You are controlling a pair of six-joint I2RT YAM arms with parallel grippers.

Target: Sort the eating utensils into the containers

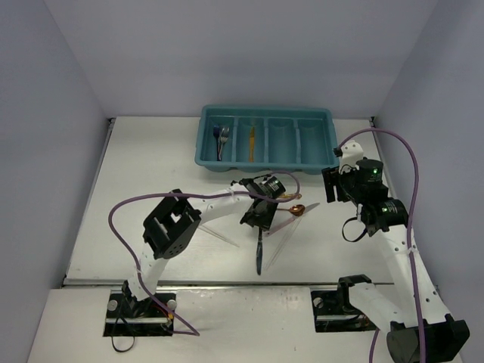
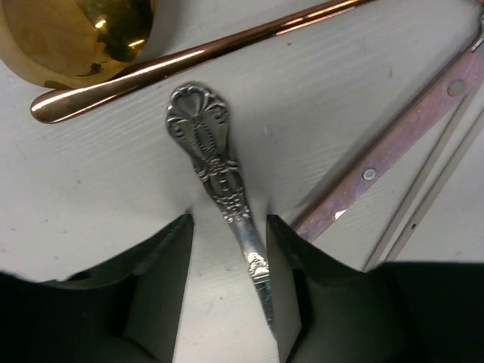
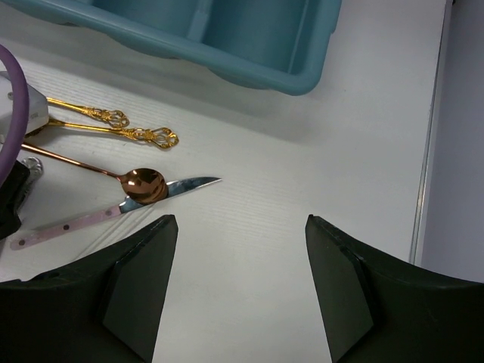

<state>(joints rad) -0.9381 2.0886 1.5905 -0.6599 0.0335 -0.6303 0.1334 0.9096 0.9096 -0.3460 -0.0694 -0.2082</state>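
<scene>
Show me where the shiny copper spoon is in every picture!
Top external: the copper spoon lies mid-table, below the teal tray.
Left wrist: only its handle shows, slanting across the top.
Right wrist: at the left, its bowl resting on the knife.
Shared landmark: the pink-handled knife lies beside the spoon in both wrist views; from above it can be picked out there too.

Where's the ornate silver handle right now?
In the left wrist view, the silver handle lies within the open left gripper, below the copper spoon, left of the pink knife.
</scene>
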